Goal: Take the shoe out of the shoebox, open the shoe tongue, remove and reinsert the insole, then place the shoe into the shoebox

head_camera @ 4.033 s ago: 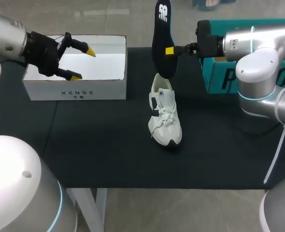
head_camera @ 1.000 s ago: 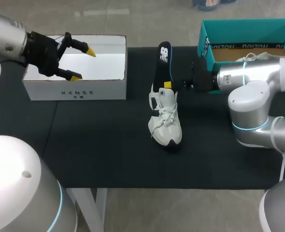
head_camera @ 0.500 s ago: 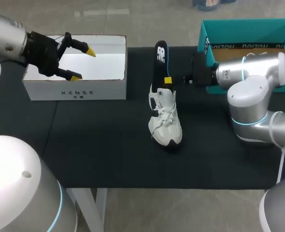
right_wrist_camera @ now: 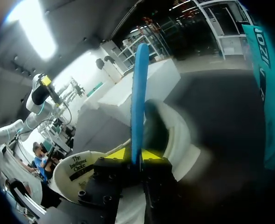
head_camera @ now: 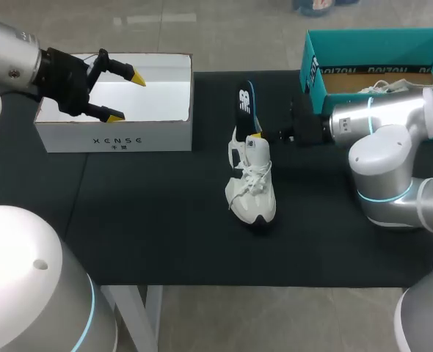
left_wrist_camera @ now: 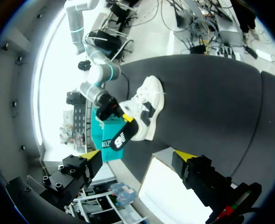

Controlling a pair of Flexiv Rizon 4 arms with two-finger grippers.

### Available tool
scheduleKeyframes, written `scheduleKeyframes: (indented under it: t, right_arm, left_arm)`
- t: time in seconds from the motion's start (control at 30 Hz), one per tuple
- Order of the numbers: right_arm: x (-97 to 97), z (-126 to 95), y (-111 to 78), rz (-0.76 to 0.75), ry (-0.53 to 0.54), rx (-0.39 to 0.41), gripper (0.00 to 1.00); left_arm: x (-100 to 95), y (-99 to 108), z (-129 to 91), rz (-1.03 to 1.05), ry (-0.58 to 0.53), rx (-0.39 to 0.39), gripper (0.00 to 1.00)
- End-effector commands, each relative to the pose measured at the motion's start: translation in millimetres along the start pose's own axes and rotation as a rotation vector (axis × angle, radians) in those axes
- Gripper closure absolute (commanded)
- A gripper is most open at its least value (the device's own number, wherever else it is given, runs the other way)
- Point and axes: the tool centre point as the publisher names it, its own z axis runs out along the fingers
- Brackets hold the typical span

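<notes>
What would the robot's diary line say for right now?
phase: insole reinsert | right jaws: shut on insole, lower end at shoe opening | left jaws: open, above white box | shoe: upright on table

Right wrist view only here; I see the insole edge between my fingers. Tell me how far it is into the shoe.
Observer: Only the lower end of the insole is in the shoe; most stands above the opening.
Operator: Report the left gripper.
Observer: The left gripper is open, over the white box, apart from the shoe.
Operator: Describe how the shoe stands.
Observer: On its sole on the table, toe toward the near edge.
</notes>
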Motion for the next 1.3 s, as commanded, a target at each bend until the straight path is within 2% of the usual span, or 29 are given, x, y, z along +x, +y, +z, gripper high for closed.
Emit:
scheduleKeyframes:
  t: [0.03, 0.23, 0.33, 0.4, 0.43, 0.47, 0.97, 1.17, 1.2, 1.23, 1.3]
  right_arm:
    - [-6.3, 3, 17.0, -0.024, -0.006, -0.003, 0.60]
    - [-16.1, 6, 47.1, -0.073, -0.017, -0.017, 0.67]
    - [-20.4, 9, 55.2, -0.082, -0.023, -0.020, 0.73]
    - [-22.2, 9, 55.6, -0.080, -0.034, -0.019, 0.85]
    - [-23.1, 9, 53.8, -0.076, -0.037, -0.017, 0.99]
    - [-23.5, 10, 51.3, -0.070, -0.038, -0.014, 1.00]
    - [-5.4, 6, -11.0, 0.044, -0.019, 0.032, 1.00]
    - [-1.9, 6, -22.8, 0.063, -0.013, 0.049, 1.00]
    - [-4.0, 6, -20.3, 0.062, -0.017, 0.047, 0.75]
    - [-5.7, 6, -16.4, 0.055, -0.018, 0.040, 0.68]
    - [-8.1, 6, -5.3, 0.034, -0.020, 0.030, 0.65]
  left_arm:
    - [-0.3, 0, 0, 0.000, 0.004, 0.000, 0.00]
    - [-0.3, 0, 0, 0.000, 0.004, 0.000, 0.00]
    - [-0.3, 0, 0, 0.000, 0.004, 0.000, 0.00]
    - [-0.3, 0, 0, 0.000, 0.004, 0.000, 0.00]
    - [-0.3, 0, 0, 0.000, 0.004, 0.000, 0.00]
    - [-0.3, 0, 0, 0.000, 0.004, 0.000, 0.00]
    - [-0.3, 0, 0, 0.000, 0.004, 0.000, 0.00]
    - [-0.3, 0, 0, 0.000, 0.004, 0.000, 0.00]
    - [-0.3, 0, 0, 0.000, 0.004, 0.000, 0.00]
    - [-0.3, 0, 0, 0.000, 0.004, 0.000, 0.00]
    - [-0.3, 0, 0, 0.000, 0.004, 0.000, 0.00]
